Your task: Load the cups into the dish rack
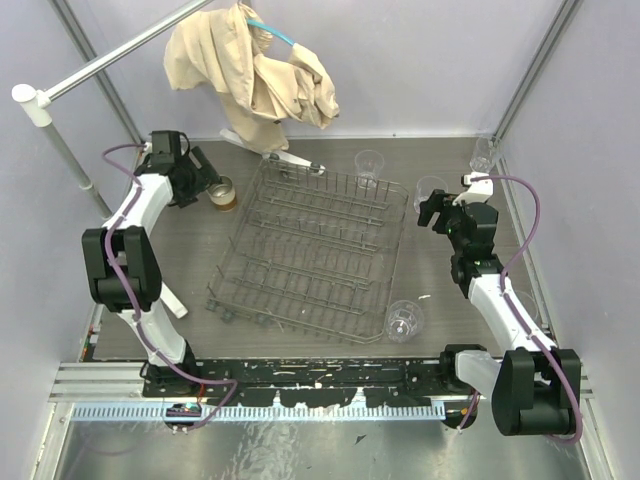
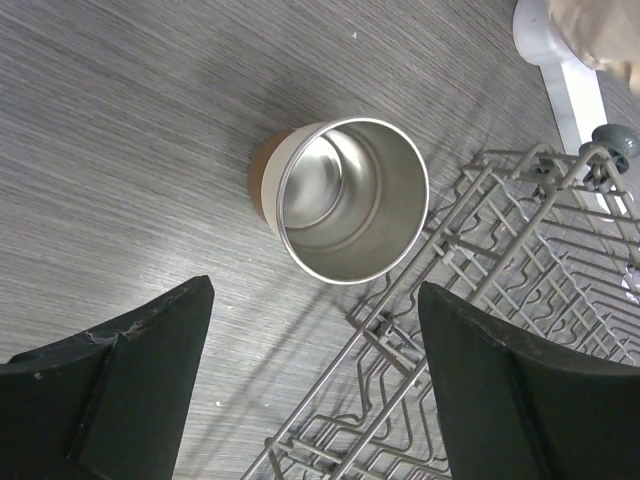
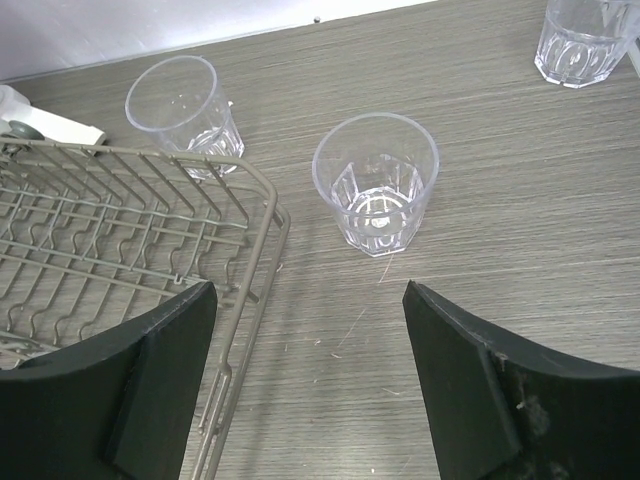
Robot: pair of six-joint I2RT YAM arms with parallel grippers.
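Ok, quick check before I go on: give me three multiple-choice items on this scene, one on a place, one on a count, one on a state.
1. Where does the brown cup stand?
A) inside the rack
B) on the table, left of the rack
C) on the table, right of the rack

2. How many clear cups show from above?
A) two
B) six
C) four

3. How is the right gripper?
A) open and empty, a clear cup ahead of it
B) shut on a clear cup
C) shut and empty

Answers:
1 B: the overhead view has it on the table by the rack's left side.
2 C: one stands behind the rack, two to its right, one at its near right corner.
3 A: the wrist view shows its fingers apart with nothing between them.
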